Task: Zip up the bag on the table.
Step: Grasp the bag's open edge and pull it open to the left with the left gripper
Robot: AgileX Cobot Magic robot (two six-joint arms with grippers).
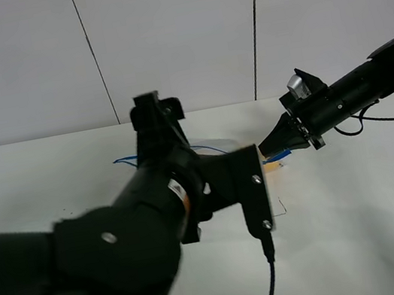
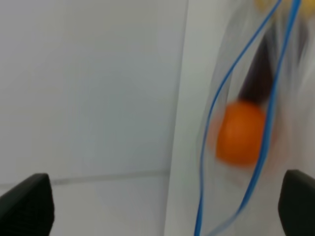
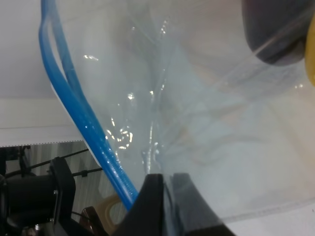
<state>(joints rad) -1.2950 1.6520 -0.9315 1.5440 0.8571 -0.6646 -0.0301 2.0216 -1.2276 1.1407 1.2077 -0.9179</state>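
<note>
1. Lying on the white table (image 1: pixel 363 225), largely hidden behind the left arm: the bag (image 3: pixel 197 108), fruit inside.
2. Poised over its mouth: the left gripper (image 2: pixel 162 211), spread wide, empty.
3. Clamped on a bag corner: the right gripper (image 3: pixel 165 182).
4. Unsealed yet, blue zip strip (image 3: pixel 86 125) gaping. Next, probably: pinch the tracks together, then slide along.

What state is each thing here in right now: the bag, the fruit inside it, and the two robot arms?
Bag: unzipped, its two blue zip strips apart.
Orange fruit: inside the bag.
Dark purple fruit: inside the bag, blurred.
Left arm: jaws wide open, holding nothing.
Right arm: jaws shut on the bag's clear plastic.
</note>
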